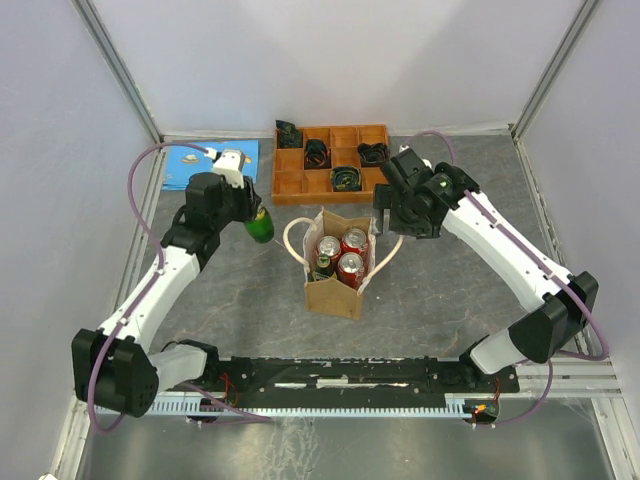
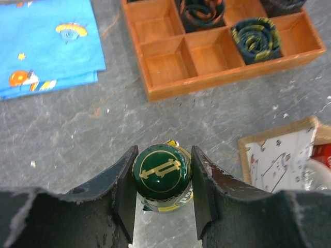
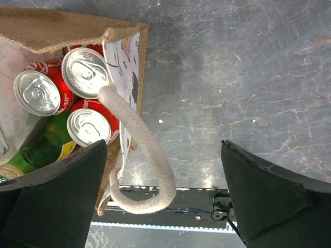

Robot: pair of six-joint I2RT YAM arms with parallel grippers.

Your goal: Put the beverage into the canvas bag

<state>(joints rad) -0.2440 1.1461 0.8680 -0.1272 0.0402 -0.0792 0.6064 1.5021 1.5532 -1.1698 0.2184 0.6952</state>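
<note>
The left end effector [image 2: 162, 178] is clamped on a dark green glass bottle with a gold-printed cap [image 2: 161, 173], holding it over the grey stone-look surface [image 1: 450, 290] just left of the small tan canvas bag with cream rope handles [image 1: 335, 295]. The bag stands upright at centre and holds three red cans [image 3: 85, 72] and another green bottle [image 3: 44, 147]. To its right, the right end effector [image 3: 163, 145] hangs with its fingers wide apart beside the bag's right rope handle [image 3: 147, 160], gripping nothing.

I am noting matt black, rough-edged fingers [image 2: 124, 191] on my left gripper [image 2: 162, 206], which is pressing a bottle [image 2: 161, 173] whose cap is showing glossy green. The canvas bag [image 3: 62, 28] is showing coarse woven cloth, its handle [image 3: 147, 160] twisted rope. The cans [image 3: 85, 72] are gleaming as bright metal. The tray [image 2: 170, 90] is reading as smooth wood, the table [image 2: 103, 129] as matt and stone-patterned.
</note>
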